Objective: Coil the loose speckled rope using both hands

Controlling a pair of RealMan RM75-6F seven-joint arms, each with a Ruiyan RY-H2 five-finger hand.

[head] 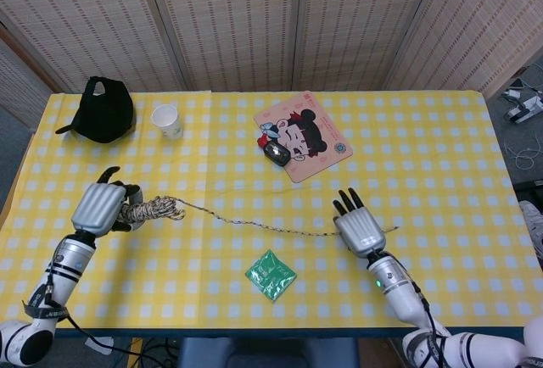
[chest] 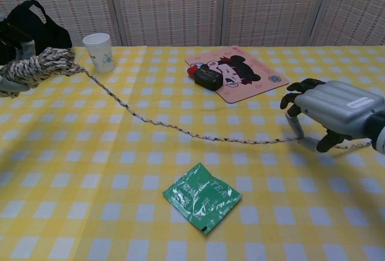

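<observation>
Yellow checked table (head: 441,156): one speckled rope (head: 254,224), one cup (head: 167,119), one green packet (head: 271,275).

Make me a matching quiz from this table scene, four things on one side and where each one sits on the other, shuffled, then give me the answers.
Things:
1. paper cup
2. green packet
3. black cap
4. coiled rope

Places:
A. far left corner of the table
B. held in the left hand
C. near table edge, in front of the stretched rope line
D. just right of the black cap

Pairs: 1-D, 2-C, 3-A, 4-B
</observation>
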